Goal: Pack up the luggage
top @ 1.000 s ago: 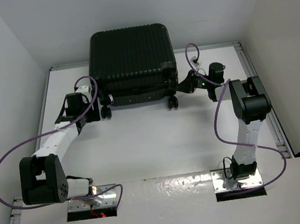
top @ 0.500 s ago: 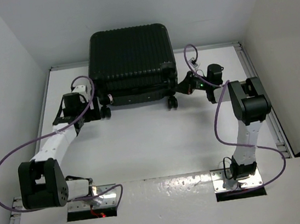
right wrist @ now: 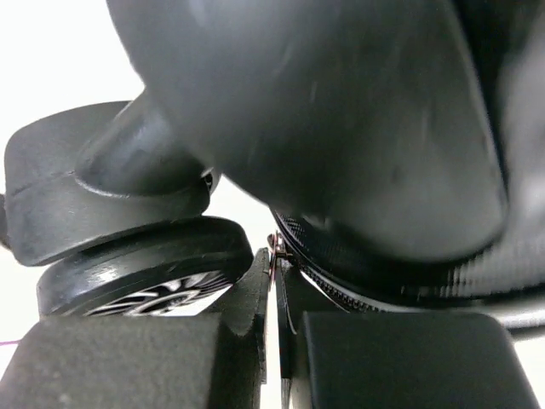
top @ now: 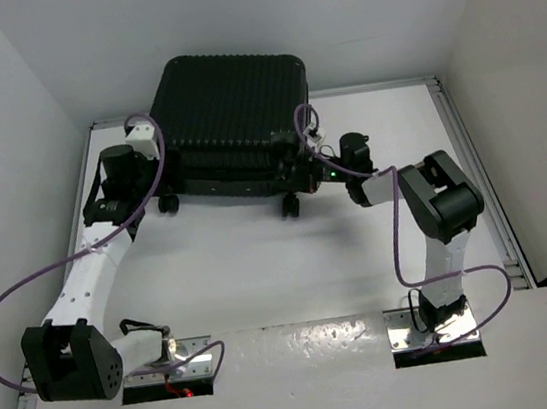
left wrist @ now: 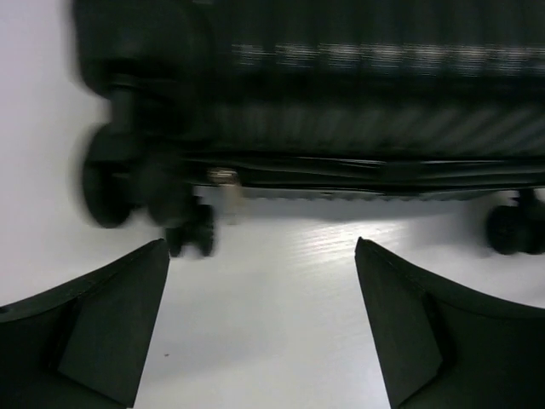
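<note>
The luggage (top: pixel 231 109), a black ribbed hard-shell suitcase, lies closed at the back of the table, skewed with its right end nearer. My right gripper (top: pixel 304 165) is at its front right corner beside a wheel (right wrist: pixel 145 264). It is shut on a thin metal zipper pull (right wrist: pixel 275 247) under the shell (right wrist: pixel 341 128). My left gripper (top: pixel 139 182) hangs open off the front left corner, apart from the case. In the left wrist view, bare table lies between the fingers (left wrist: pixel 119 324), which face the zipper seam and a second pull (left wrist: pixel 226 183).
White walls close in the table on the left, back and right. A metal rail (top: pixel 467 139) runs along the right edge. Purple cables (top: pixel 22 288) loop from both arms. Small wheels (top: pixel 292 205) stick out along the suitcase's near side.
The suitcase has swung and slid to the left. My right gripper closed on the zipper pull and moved left with it. My left gripper opened wide and rose.
</note>
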### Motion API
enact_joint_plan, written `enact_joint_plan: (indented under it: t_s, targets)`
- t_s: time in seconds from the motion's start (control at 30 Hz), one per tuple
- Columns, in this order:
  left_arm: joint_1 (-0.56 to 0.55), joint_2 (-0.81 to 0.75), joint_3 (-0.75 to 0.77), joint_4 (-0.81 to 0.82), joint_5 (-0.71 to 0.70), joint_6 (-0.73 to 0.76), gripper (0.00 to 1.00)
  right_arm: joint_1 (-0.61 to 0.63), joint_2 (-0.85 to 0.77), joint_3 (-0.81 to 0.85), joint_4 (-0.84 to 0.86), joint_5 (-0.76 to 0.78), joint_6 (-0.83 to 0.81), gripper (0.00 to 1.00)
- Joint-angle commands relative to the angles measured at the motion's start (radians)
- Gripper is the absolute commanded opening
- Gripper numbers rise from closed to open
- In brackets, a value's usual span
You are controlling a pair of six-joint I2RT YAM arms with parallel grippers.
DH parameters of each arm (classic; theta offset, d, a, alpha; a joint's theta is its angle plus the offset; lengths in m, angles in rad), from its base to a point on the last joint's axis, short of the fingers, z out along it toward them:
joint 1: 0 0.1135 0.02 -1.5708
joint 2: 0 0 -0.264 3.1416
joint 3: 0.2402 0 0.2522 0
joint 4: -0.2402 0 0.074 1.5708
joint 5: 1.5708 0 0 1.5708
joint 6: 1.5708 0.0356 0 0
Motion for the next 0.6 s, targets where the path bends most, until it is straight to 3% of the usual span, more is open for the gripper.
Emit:
enact_joint_plan:
  t_s: [0.0,0.2,0.43,0.57]
  targets:
    - [-0.048,-0.04,-0.004,-0.017,0.086,0.007,0.95,0.109,-0.1,0.019,0.164,-0.019,0.017,0.0]
    - [-0.132,-0.05,-0.022,-0.083,0.175,0.025,0.94,0.159,-0.16,-0.043,0.071,0.059,-0.015,0.0]
    - [-0.25,-0.03,0.042,-0.103,0.275,0.026,0.89,0.08,-0.302,-0.133,-0.179,0.249,-0.182,0.0]
    - [-0.359,0.007,0.079,-0.103,0.246,-0.037,0.87,0.041,-0.354,-0.141,-0.276,0.346,-0.222,0.0]
